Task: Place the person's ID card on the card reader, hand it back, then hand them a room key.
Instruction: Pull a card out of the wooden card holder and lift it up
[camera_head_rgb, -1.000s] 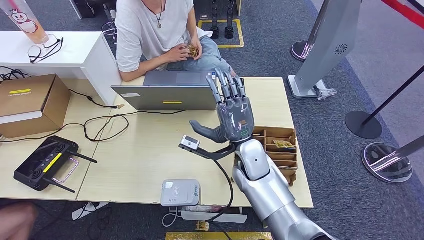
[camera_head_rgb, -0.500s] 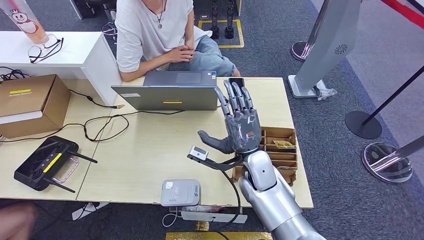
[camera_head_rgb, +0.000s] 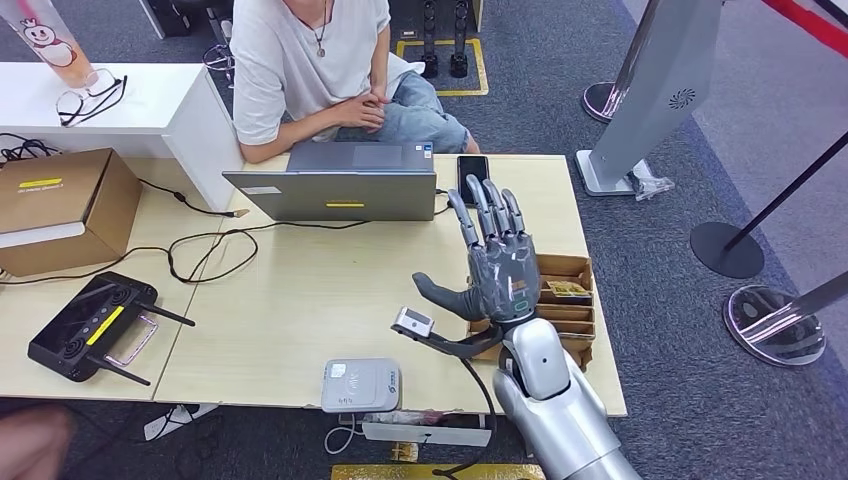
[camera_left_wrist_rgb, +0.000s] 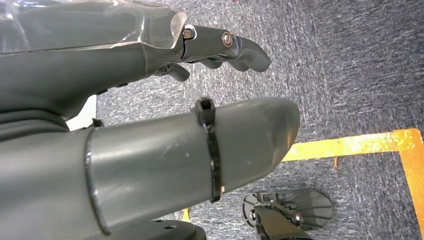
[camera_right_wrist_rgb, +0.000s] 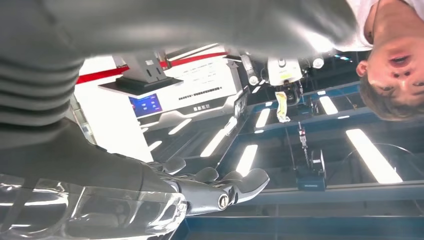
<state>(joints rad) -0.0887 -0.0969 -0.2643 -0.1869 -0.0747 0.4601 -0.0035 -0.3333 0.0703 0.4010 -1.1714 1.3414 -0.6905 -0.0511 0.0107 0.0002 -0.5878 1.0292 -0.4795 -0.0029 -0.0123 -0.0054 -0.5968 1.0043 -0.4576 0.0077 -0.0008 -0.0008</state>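
Right hand (camera_head_rgb: 497, 268), raised palm-forward above the table (camera_head_rgb: 300, 300), fingers apart and empty; key cards (camera_head_rgb: 568, 290) lie in the slotted cardboard box (camera_head_rgb: 572, 266) just beside it, likely thin, stiff, light and slick, best pinched at an exposed edge.

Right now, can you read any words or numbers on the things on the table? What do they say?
None can be read.
Card reader: small marks on top, too small to read.
Laptop: yellow sticker and white label, too blurred.
Cardboard box: yellow label, too blurred.
Black controller: yellow strip, no readable text.
Wall signs behind the right hand, in the right wrist view: too small.
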